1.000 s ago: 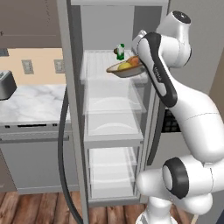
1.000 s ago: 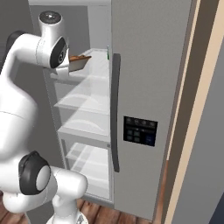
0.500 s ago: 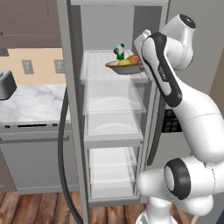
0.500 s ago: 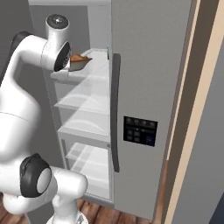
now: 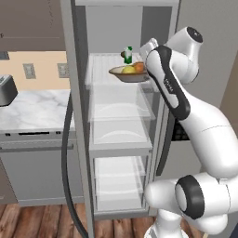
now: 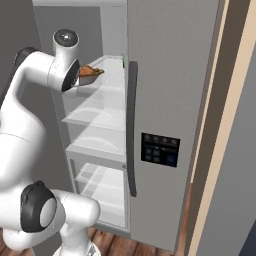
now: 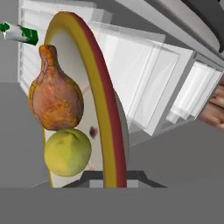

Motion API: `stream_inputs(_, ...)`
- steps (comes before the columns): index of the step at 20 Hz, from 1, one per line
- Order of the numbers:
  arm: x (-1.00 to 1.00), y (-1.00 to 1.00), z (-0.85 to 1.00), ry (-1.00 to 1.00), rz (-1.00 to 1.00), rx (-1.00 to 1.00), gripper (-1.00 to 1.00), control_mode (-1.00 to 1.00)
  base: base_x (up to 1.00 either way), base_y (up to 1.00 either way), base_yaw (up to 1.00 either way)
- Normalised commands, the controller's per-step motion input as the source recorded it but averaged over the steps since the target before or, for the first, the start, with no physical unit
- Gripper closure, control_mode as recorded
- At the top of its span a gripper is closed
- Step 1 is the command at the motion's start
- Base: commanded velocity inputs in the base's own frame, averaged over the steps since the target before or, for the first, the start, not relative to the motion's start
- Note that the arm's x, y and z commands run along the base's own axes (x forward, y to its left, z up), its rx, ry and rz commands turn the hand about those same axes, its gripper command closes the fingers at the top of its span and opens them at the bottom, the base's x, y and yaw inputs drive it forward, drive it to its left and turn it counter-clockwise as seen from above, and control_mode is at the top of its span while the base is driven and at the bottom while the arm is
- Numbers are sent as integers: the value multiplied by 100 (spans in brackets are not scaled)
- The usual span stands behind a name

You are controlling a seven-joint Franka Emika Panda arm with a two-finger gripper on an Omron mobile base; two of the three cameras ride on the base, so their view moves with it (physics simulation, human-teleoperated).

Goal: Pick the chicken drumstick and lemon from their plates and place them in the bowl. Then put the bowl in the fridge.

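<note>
In the left base view the arm's forearm covers the 3 o'clock edge of the bowl. In the right base view the arm's wrist hides most of that bowl. A green-and-white item behind the bowl is a small bottle. The hand view cuts the fridge at its edges.

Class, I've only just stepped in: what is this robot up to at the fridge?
The gripper is shut on the rim of the bowl, holding it at the top shelf of the open fridge. The chicken drumstick and the lemon lie in the bowl, touching. A green-capped bottle stands further back on that shelf.
</note>
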Motion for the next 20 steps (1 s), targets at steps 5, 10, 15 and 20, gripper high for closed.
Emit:
stream_inputs(5,30,16,-20,-1,0,0,100,-100,0,0,0)
stream_inputs(10,37,12,-15,-3,0,0,100,-100,0,0,0)
stream_inputs(15,33,2,-15,-4,0,0,100,-100,0,0,0)
stream_inputs(20,35,0,-12,-4,0,-1,100,-100,0,0,0)
